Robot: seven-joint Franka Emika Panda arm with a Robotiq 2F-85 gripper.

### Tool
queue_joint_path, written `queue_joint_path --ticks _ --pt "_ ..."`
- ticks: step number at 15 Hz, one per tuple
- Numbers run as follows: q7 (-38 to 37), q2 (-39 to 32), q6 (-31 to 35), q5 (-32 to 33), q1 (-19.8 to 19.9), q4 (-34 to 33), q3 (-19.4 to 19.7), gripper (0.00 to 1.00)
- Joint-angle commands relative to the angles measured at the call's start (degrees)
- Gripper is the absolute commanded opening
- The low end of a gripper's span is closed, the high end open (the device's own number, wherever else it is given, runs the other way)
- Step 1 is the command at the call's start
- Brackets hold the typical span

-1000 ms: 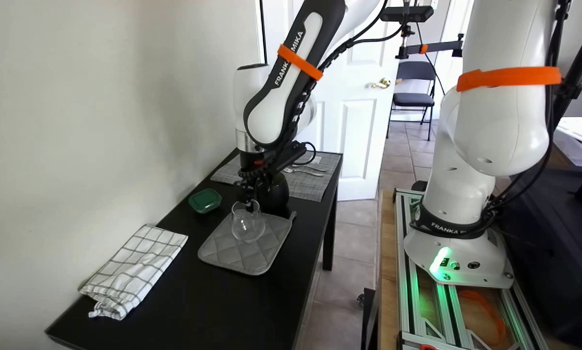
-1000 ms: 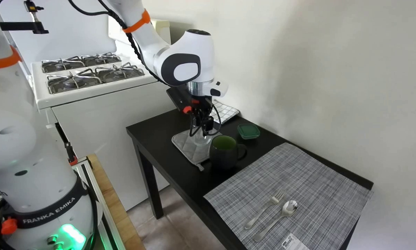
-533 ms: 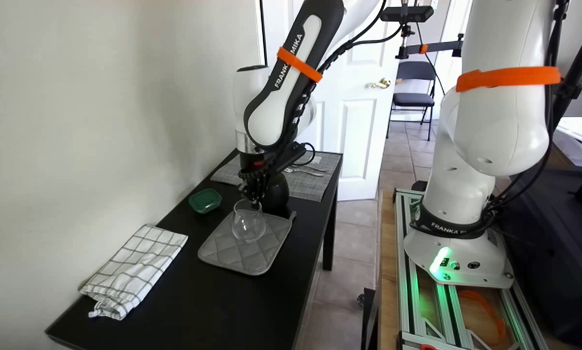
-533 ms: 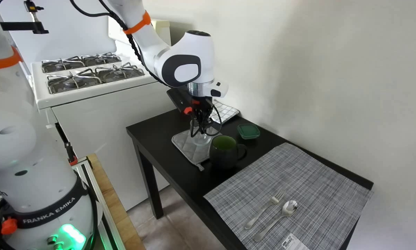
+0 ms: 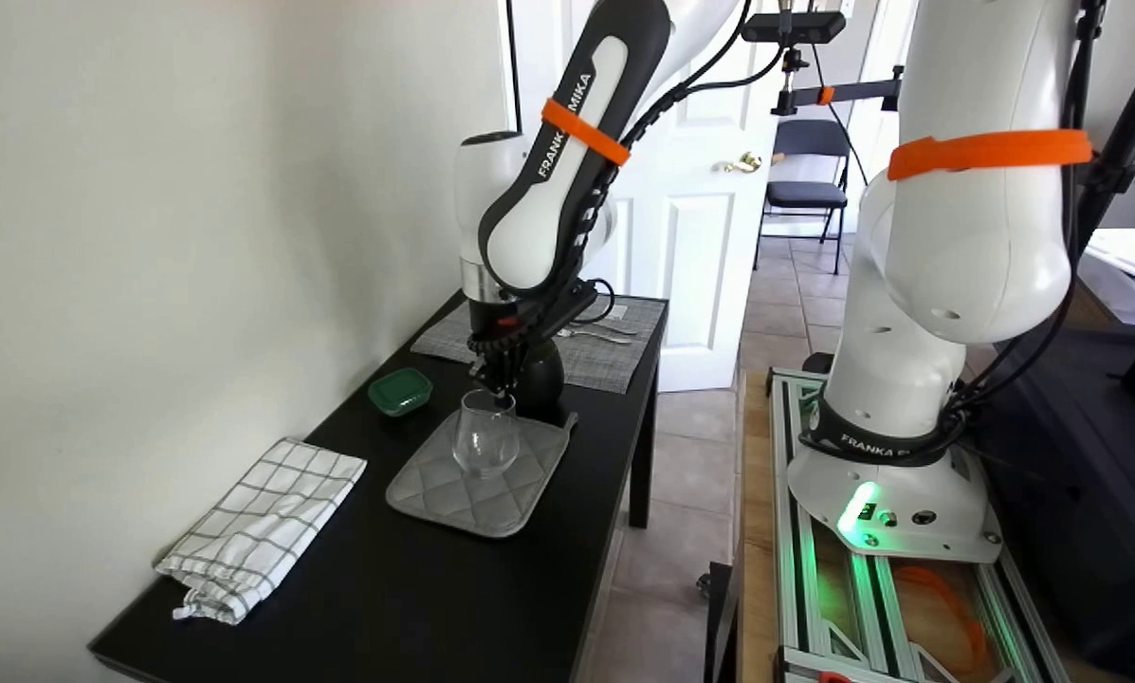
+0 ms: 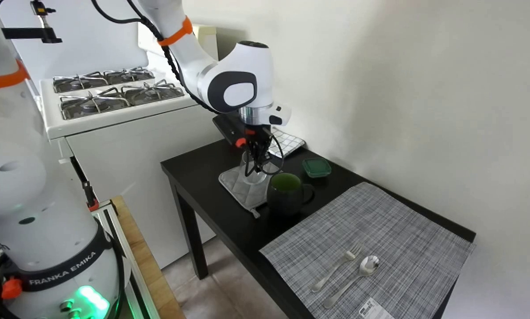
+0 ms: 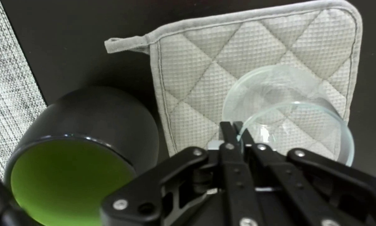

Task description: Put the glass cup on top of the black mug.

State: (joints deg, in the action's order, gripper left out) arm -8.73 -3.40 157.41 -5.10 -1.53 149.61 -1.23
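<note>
The clear glass cup [image 5: 485, 446] is over the grey quilted potholder [image 5: 491, 507], open side up; whether its base still touches the pad I cannot tell. My gripper [image 7: 232, 123] is shut on the cup's near wall, with the rim of the glass cup [image 7: 294, 106] running between the two fingers in the wrist view. From an exterior view the gripper [image 6: 259, 169] hides part of the cup [image 6: 252, 178]. Right beside the potholder stands the black mug [image 6: 284, 201], upright, green inside, handle toward the wall. In the wrist view the black mug [image 7: 112, 116] lies left of my fingers.
A green lidded container [image 5: 400, 392] sits near the wall, behind the mug. A checked towel [image 5: 264, 531] lies along the wall edge of the black table. On the grey placemat [image 6: 402, 230] are a fork [image 6: 335, 268] and a spoon [image 6: 355, 279].
The gripper's fingers have closed on the glass cup's rim. The cup's base has shifted slightly, and it seems to tilt a little. The arm has dropped slightly; the mug has stayed put.
</note>
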Motion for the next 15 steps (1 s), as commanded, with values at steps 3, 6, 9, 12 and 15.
queue_joint_path --ticks 3,6,9,12,15 --pt "-1.1 5.2 -2.5 1.5 0.0 -0.4 0.3 0.01" --pt "-0.1 9.9 -5.3 1.2 0.2 -1.0 0.1 0.01" --pt "0.2 14.2 -10.8 2.0 0.7 -2.1 0.1 0.01" --pt "0.3 18.1 -18.6 3.4 1.5 -3.5 0.3 0.01" --pt "0.4 20.4 -25.0 6.5 3.2 -5.2 0.6 0.01"
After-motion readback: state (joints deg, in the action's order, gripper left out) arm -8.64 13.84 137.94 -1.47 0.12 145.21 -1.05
